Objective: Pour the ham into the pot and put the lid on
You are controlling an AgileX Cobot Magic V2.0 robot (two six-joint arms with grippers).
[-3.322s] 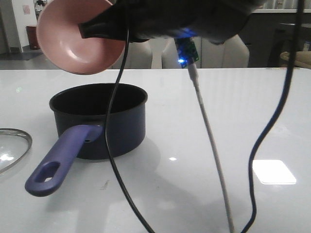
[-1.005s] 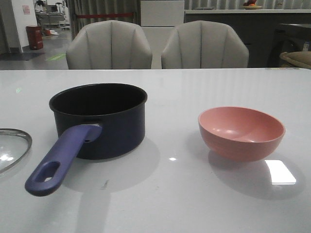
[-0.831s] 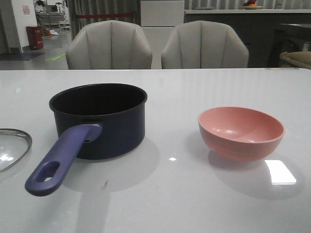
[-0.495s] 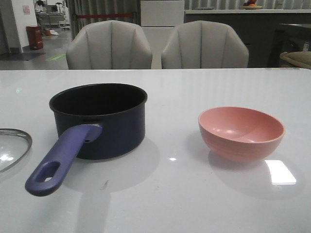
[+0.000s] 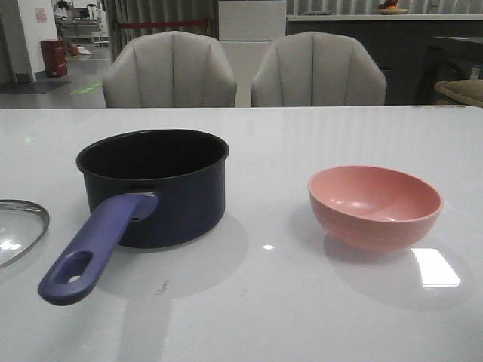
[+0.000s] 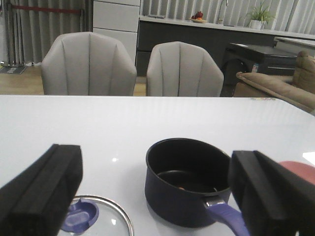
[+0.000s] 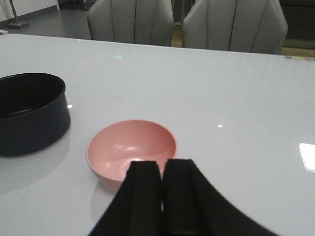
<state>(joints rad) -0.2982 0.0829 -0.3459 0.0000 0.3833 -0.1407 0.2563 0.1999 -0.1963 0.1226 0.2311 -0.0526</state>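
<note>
The dark navy pot [image 5: 155, 185] stands left of centre on the white table, its blue handle [image 5: 94, 249] pointing toward me. A small orange speck of ham [image 6: 181, 188] shows on its floor in the left wrist view; the front view hides the inside. The glass lid [image 5: 19, 226] lies flat at the left edge, blue knob [image 6: 78, 219] up. My left gripper [image 6: 155, 157] is open wide, back from the pot and lid, holding nothing. My right gripper [image 7: 162, 169] is shut and empty, well back from the pink bowl [image 7: 132, 147]. Neither gripper shows in the front view.
The empty pink bowl [image 5: 375, 205] sits upright on the table to the right of the pot, a hand's width away. Two grey chairs [image 5: 170, 69] [image 5: 317, 69] stand behind the table's far edge.
Three seconds ago the right arm held the pink bowl tipped above the pot. Now the bowl rests on the table and the arm has left the front view. Nothing on the table moved in the last second.
</note>
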